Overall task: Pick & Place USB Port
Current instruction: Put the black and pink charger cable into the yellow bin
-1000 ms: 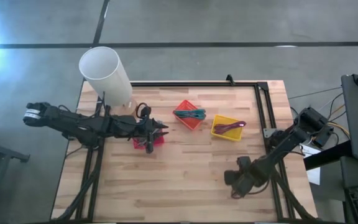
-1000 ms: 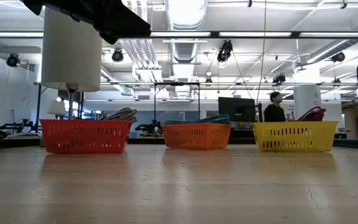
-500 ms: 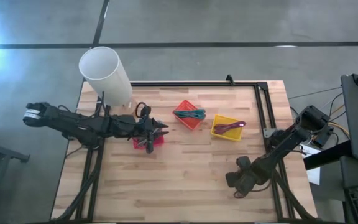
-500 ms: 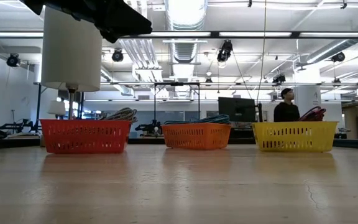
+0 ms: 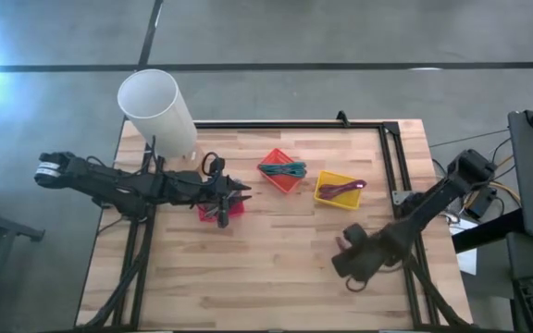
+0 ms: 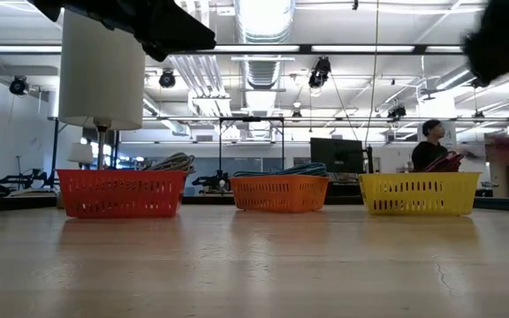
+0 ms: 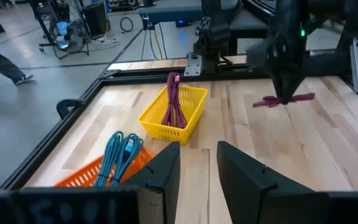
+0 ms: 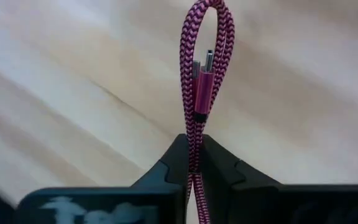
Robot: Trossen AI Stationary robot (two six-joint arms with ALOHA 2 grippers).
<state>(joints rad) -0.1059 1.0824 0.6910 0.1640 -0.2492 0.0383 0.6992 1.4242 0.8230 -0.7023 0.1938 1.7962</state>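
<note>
The pink cable (image 8: 199,93), folded into a loop with its metal plugs showing beside the braid, sits pinched between the fingers of the right gripper (image 8: 194,163), which are clamped together on it. In the overhead view that gripper (image 5: 352,262) hangs over the near right part of the table (image 5: 276,268), on open wood and well apart from the baskets. The left wrist view shows the same cable (image 7: 284,99) held clear of the board under the right arm, so the grip looks made and the lift, as far as I can judge, is already under way.

Further out stand three baskets in a loose row: a yellow basket (image 5: 337,191) already holding cables of the same pink, an orange basket (image 5: 281,172) with blue-green cables, and a red basket (image 5: 221,210) under the left arm. By colour, the yellow one is the likely home for this cable (a guess, since the task sentence names no target). What is left, then, is the rest of the raise, the carry across to that basket and the release.

The left gripper (image 7: 197,168) waits over the red basket with its fingers standing apart and nothing between them. A white tube (image 5: 157,111) stands at the far left corner, and a person (image 6: 429,152) shows in the room beyond.
</note>
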